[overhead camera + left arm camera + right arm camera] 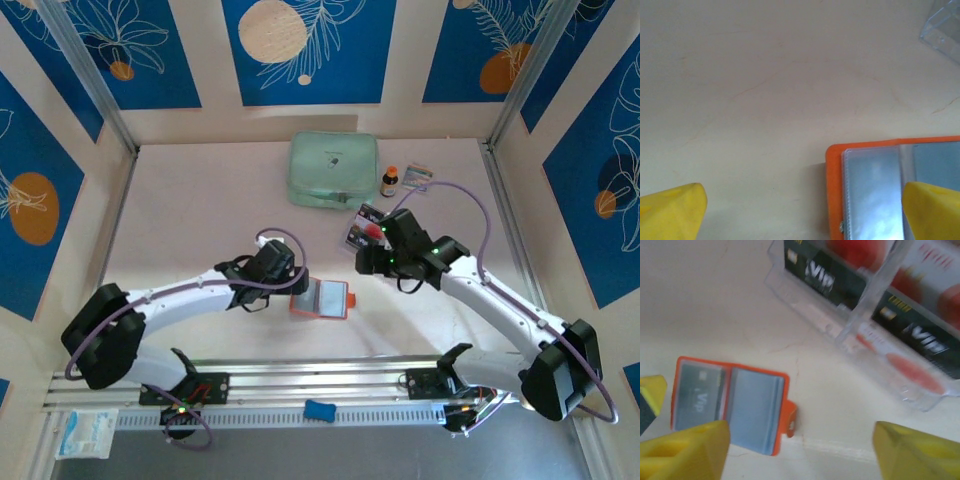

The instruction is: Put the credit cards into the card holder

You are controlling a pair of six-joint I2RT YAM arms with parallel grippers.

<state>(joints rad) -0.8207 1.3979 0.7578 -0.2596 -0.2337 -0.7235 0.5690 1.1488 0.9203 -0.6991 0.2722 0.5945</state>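
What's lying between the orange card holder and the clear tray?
Nothing. In the right wrist view, bare table separates the card holder from the clear tray.

card holder (pixel 730 405): orange, open flat on bench (pixel 200 200), grey sleeves up, one dark card (pixel 697 399) in a sleeve
credit cards (pixel 920 335): dark and red-dotted, in clear tray (pixel 815 315)

orange card holder (pixel 755 407) with greyish-blue sleeves, credit cards (pixel 820 280) dark with white VIP lettering or pale with a red blob, mint-green zip case (pixel 333 170), blue wall panels (pixel 120 40) with white leaf doodles
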